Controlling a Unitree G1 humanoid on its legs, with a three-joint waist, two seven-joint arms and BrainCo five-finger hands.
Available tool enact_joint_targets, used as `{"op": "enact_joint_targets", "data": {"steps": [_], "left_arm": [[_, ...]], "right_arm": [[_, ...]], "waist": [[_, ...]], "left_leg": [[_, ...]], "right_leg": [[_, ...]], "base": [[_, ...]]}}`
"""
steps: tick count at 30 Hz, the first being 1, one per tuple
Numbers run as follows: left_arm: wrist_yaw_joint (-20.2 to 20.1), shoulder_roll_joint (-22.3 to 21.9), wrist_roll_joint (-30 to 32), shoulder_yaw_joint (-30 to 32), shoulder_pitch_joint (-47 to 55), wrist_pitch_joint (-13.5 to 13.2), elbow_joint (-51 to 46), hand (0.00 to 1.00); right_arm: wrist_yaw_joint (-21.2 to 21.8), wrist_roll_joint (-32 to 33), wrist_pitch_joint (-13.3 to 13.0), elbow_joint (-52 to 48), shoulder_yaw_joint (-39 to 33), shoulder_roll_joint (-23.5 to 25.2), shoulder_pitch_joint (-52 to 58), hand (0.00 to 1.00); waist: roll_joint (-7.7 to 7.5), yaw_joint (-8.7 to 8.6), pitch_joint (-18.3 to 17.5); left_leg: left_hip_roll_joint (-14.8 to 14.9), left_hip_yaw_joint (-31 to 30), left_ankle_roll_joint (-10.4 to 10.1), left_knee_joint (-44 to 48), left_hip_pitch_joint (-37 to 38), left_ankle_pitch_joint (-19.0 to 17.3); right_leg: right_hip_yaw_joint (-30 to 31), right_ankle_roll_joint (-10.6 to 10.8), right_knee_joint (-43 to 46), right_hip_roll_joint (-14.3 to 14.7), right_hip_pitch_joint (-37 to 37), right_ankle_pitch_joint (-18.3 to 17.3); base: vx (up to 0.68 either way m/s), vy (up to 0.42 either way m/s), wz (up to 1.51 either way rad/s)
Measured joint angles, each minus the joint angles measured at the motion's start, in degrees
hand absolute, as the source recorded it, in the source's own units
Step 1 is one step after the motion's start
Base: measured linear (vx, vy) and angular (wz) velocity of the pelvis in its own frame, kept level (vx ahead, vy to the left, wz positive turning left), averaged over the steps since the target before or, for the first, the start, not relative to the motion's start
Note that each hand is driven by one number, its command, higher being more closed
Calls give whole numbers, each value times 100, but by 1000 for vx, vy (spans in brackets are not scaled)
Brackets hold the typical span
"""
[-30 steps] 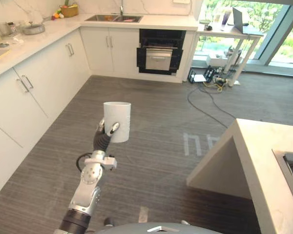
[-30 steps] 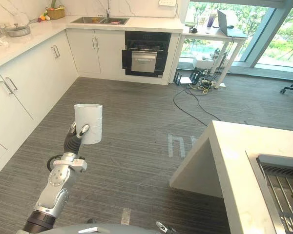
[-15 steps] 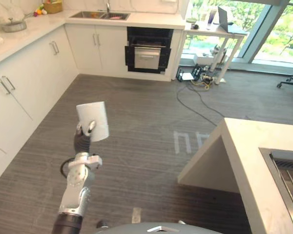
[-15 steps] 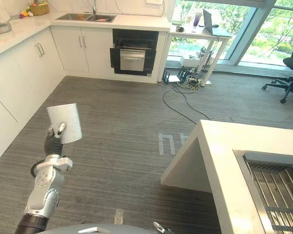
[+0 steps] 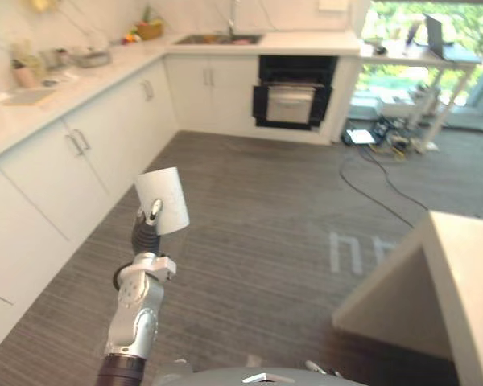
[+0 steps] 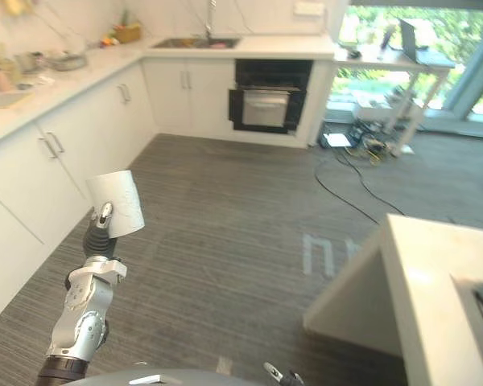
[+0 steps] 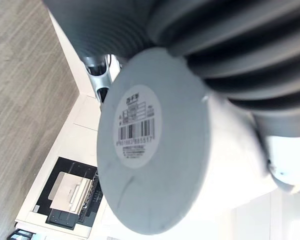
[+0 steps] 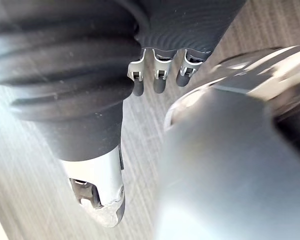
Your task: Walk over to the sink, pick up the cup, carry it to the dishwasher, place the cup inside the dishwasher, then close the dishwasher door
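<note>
From the left eye, a grey plank floor [image 5: 258, 209] runs to white cabinets [image 5: 88, 153] and a black dishwasher [image 5: 294, 100]. The left hand [image 5: 147, 229] is wrapped round a tilted white cylindrical cup [image 5: 163, 201], held up over the floor. The left wrist view faces the cup's base. In the right wrist view, the right hand [image 8: 157, 77] hangs with fingers relaxed.

Silver-grey left arm [image 5: 134, 318] ends in dark-ribbed left hand [image 5: 145, 235].

Left hand [image 5: 146, 233] grips tilted white cup [image 5: 163, 201] over floor [image 5: 266, 201].
</note>
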Motion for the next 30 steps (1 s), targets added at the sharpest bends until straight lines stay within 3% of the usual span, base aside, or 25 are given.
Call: {"op": "enact_joint_targets", "data": {"steps": [1, 2, 4, 5, 7, 8, 9, 10, 12, 13, 14, 15, 16, 17, 18, 19, 20, 21, 22, 23, 25, 26, 28, 29, 30], "left_arm": [[-8, 10, 79, -19, 5, 53, 20, 100], [18, 26, 169, 1, -4, 98, 11, 100], [44, 120, 153, 67, -21, 105, 14, 100], [13, 174, -38, 21, -41, 167, 24, 100], [-15, 176, -167, -29, -119, 305, 56, 100], [-18, 177, -169, -64, -160, 347, 72, 100], [-30, 181, -169, -225, -235, 401, 57, 100], [-48, 176, -175, -298, -240, 401, 8, 100], [-148, 112, -258, -417, -240, 402, -21, 100], [-182, 27, -347, -428, -224, 405, -105, 100], [-231, -30, -455, -435, -215, 406, -164, 100], [-318, -208, -759, -428, -149, 436, -187, 100], [-467, -322, -1035, -429, -115, 488, -193, 100], [-523, -367, -1093, -436, -103, 517, -196, 100], [-677, -431, -1094, -442, -94, 550, -197, 100], [-876, -504, -1046, -431, -95, 550, -213, 100], [-933, -565, -1031, -418, -92, 549, -226, 100], [-989, -625, -926, -412, -70, 545, -292, 100], [-979, -620, -872, -344, 55, 515, -531, 100], [-968, -612, -861, -289, 119, 482, -665, 100], [-835, -600, -813, -76, 232, 267, -967, 100], [-709, -603, -715, 74, 305, 106, -1146, 100], [-557, -602, -457, 243, 406, -95, -1351, 100], [-440, -602, -110, 282, 441, -171, -1393, 100], [-356, -599, 154, 261, 441, -172, -1406, 100]], "right_arm": [[-6, 8, -68, -10, 12, 21, -4, 0], [8, 30, -197, -13, 45, 61, -7, 0], [13, 109, -290, -64, 102, 148, -21, 0], [23, 255, -274, -144, 116, 192, -11, 0], [29, 337, -255, -306, 89, 288, 61, 0], [33, 412, -219, -356, 36, 325, 77, 0], [-3, 502, -101, -615, -26, 370, 218, 0], [-5, 526, -32, -732, -24, 385, 295, 0], [-10, 553, 123, -795, -7, 371, 432, 0], [-13, 549, 242, -920, -6, 380, 558, 0], [-7, 549, 263, -955, -3, 369, 596, 0], [-20, 547, 303, -1067, -96, 264, 713, 0], [-95, 555, 314, -1110, -146, 181, 748, 0], [-135, 567, 328, -1115, -174, 154, 678, 0], [-135, 733, 295, -1160, -240, 156, 610, 0], [-109, 890, 152, -1228, -244, 182, 621, 0], [-101, 897, 46, -1272, -218, 241, 633, 0], [-67, 891, -227, -1442, -197, 313, 666, 0], [-20, 939, -423, -1698, -56, 323, 645, 0], [3, 1022, -502, -1832, 63, 326, 632, 0], [104, 1370, -668, -2174, 415, 314, 474, 0], [123, 1532, -710, -2489, 691, 294, 277, 0], [112, 1672, -840, -2977, 1061, 308, -86, 0], [61, 1743, -973, -3212, 1227, 310, -265, 0], [1, 1783, -1102, -3256, 1252, 302, -462, 0]], "waist": [[3, -3, 4], [78, -17, 51], [-35, -20, 82], [-68, -63, 100], [-76, -197, 186], [-54, -229, 244], [-28, -229, 328], [-34, -208, 359], [-26, -207, 389], [-53, -201, 336], [-20, -213, 297], [183, -267, 123], [535, -275, -17], [572, -280, 9], [591, -296, 17], [554, -275, 80], [571, -236, 89], [611, -212, 120], [601, -177, 127], [601, -137, 128], [582, 46, 127], [544, 174, 130], [446, 230, 135], [384, 237, 135], [383, 237, 138]], "left_leg": [[-30, -77, 23, -129, 140, -24], [-37, -159, 81, -503, 499, -8], [-48, -287, 142, -932, 811, 5], [-48, -411, 171, -1176, 907, 22], [-59, -615, 175, -1409, 1048, 24], [-61, -675, 170, -1454, 1107, 9], [-69, -696, 135, -1504, 1296, -87], [-85, -692, 63, -1478, 1419, -209], [-63, -720, -43, -1329, 1839, -639], [-63, -787, -72, -1250, 2119, -996], [-29, -846, -72, -1207, 2210, -1166], [199, -879, 135, -1249, 2399, -1388], [414, -923, 159, -695, 2276, -1099], [509, -862, 71, -211, 2093, -905], [610, -905, -209, 846, 1721, -276], [740, -1062, -549, 1871, 1343, 740], [831, -1108, -721, 2377, 1136, 1064], [1021, -1101, -700, 3353, 769, 1066], [1104, -999, -518, 3892, 445, 846], [1123, -949, -410, 3970, 274, 676], [1139, -693, -225, 3543, -280, 159], [1103, -532, -166, 2711, -601, -82], [857, -584, -200, 783, -932, -10], [670, -732, -349, -483, -1054, 312], [589, -757, -464, -1033, -1271, 497]], "right_leg": [[261, -210, 508, -36, -263, 578], [885, 11, 1362, 129, -791, 732], [1053, 11, 1459, 626, -1370, 105], [1055, 88, 828, 1014, -1673, -84], [1131, 166, -615, 1542, -2003, -63], [1188, 195, -1196, 1691, -2051, 86], [1270, 287, -2707, 1897, -2091, 675], [1335, 296, -3329, 1949, -2077, 921], [1333, 204, -3532, 1948, -2065, 1016], [1351, 18, -3423, 1922, -2063, 901], [1339, -148, -3248, 1944, -2083, 1103], [1174, -265, -2742, 2155, -2211, 1372], [1033, -367, -2372, 2305, -2262, 1163], [1033, -405, -2271, 2339, -2223, 998], [1034, -457, -2220, 2379, -2025, 791], [1033, -578, -2261, 2477, -1691, 587], [1079, -615, -2325, 2540, -1482, 473], [1116, -702, -2539, 2714, -989, 274], [1283, -770, -2745, 2851, -590, 130], [1400, -781, -2853, 2911, -419, 88], [1749, -808, -3150, 3003, -56, -5], [2019, -837, -3287, 3005, 106, -58], [2317, -876, -3393, 2919, 290, -184], [2467, -864, -3392, 2824, 417, -314], [2583, -768, -3366, 2790, 567, -434]], "base": [[251, 253, 57], [259, 199, 29], [244, 119, 28], [264, 25, 41], [278, -14, 53], [382, -66, 51], [478, -101, 38], [407, -89, 35], [439, -138, 35], [763, -268, 38], [829, -312, 38], [832, -292, 30], [669, -241, 16], [642, -245, 1], [657, -279, -7], [669, -261, -6], [678, -189, -13], [623, -138, -32], [704, -139, -45], [612, -132, -77], [405, -63, -97], [434, 21, -114], [508, 80, -94], [511, 165, -60], [536, 190, -53]]}}
